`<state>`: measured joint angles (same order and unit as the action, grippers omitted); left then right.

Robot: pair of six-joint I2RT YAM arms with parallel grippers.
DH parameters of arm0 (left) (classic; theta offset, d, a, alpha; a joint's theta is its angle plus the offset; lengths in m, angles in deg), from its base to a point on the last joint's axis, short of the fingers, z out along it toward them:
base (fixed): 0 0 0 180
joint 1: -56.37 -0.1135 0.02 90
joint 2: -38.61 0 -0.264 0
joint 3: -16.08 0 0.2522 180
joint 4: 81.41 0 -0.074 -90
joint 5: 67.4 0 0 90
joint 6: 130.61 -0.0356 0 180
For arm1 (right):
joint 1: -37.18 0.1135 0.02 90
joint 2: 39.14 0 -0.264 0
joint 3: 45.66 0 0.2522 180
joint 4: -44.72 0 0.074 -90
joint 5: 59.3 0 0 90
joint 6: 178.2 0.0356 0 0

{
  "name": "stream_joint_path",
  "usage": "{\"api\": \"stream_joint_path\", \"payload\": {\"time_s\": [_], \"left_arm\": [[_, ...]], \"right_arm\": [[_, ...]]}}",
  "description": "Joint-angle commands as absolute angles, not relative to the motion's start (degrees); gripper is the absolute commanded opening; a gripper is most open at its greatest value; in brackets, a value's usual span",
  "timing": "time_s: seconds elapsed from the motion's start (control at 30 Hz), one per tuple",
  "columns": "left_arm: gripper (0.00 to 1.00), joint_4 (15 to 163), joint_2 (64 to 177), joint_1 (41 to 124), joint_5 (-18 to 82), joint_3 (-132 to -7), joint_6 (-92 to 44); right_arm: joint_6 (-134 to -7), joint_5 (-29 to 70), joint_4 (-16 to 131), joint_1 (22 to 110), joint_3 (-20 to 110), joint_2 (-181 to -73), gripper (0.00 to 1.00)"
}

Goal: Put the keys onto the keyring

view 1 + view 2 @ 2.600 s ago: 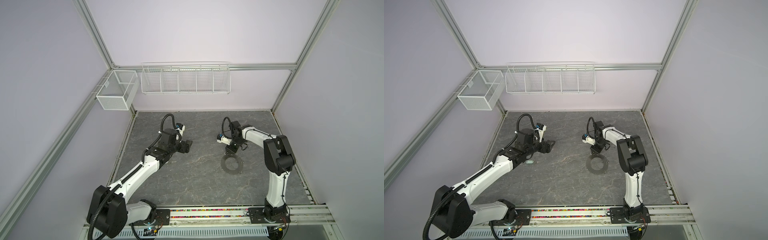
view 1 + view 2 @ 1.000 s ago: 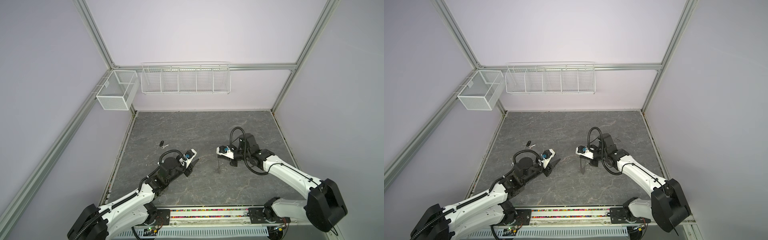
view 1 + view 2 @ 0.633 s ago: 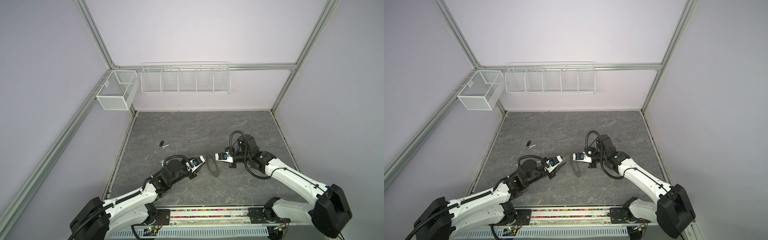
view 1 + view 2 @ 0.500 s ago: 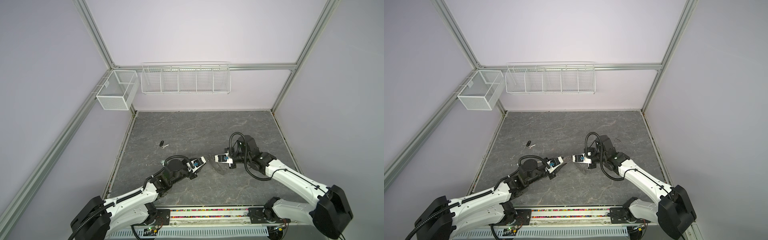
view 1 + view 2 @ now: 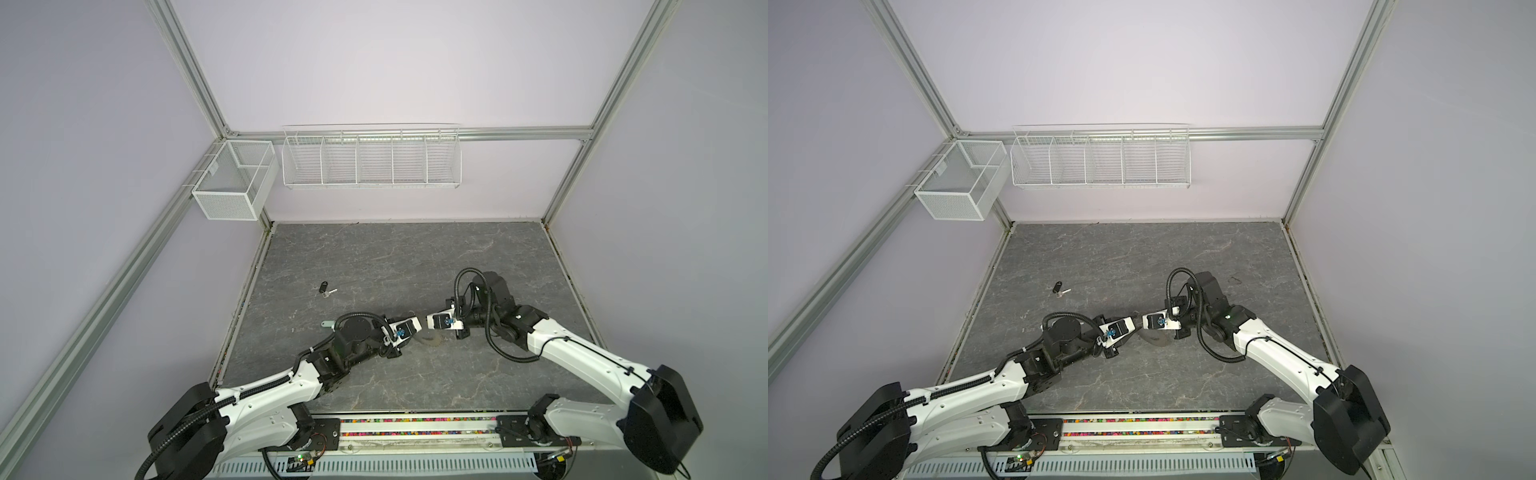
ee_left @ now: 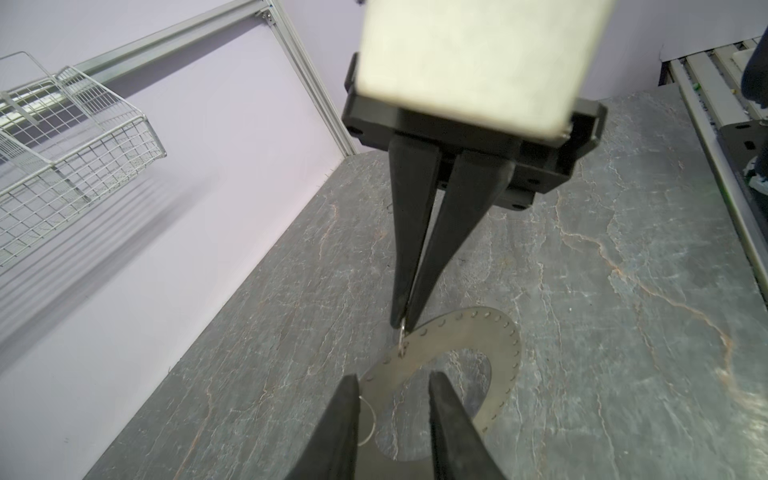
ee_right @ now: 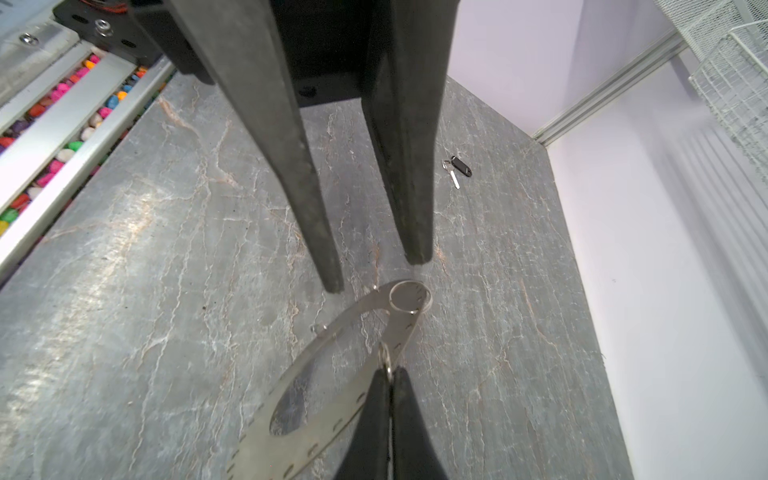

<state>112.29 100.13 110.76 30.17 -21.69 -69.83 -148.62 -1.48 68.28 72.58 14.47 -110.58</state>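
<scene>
My right gripper (image 7: 388, 370) is shut on a small wire loop at the rim of the keyring (image 7: 332, 399), a flat grey disc that it holds tilted over the table's front middle (image 5: 430, 340). My left gripper (image 6: 394, 376) faces it, open, with its fingertips (image 7: 334, 284) just off the disc's other end. A second wire loop (image 7: 409, 296) sits there, next to one finger (image 6: 351, 386). The black-headed key (image 5: 324, 287) (image 7: 459, 167) lies on the table far to the left. The mint-headed key (image 5: 327, 324) peeks out behind the left arm.
The dark stone-patterned table (image 5: 415, 257) has walls on three sides. A wire rack (image 5: 372, 156) hangs on the back frame and a mesh box (image 5: 235, 180) on the left one. A rail with coloured beads (image 5: 415, 428) runs along the front edge.
Both arms have come together at the front middle. The right gripper brought the keyring leftward and the left gripper moved right to meet it. The left jaws have narrowed.
</scene>
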Motion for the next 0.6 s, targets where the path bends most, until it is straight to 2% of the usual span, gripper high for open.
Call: {"api": "stream_joint_path", "payload": {"time_s": [0.0,0.07,0.27,0.57], "left_arm": [[0.3,117.1,100.8,110.9,30.5,-21.4,-69.8],[0.25,117.5,100.5,110.9,30.5,-20.8,-67.8],[0.27,118.6,98.3,110.9,29.7,-17.8,-63.0],[0.29,119.4,99.0,110.9,26.4,-17.8,-59.0]], "right_arm": [[-147.7,-7.6,74.2,72.3,18.1,-112.8,0.07],[-147.2,-10.0,78.1,72.0,21.7,-114.5,0.07],[-147.1,-13.3,86.1,71.4,27.1,-118.0,0.07],[-147.5,-14.3,89.1,71.1,28.8,-119.0,0.07]]}}
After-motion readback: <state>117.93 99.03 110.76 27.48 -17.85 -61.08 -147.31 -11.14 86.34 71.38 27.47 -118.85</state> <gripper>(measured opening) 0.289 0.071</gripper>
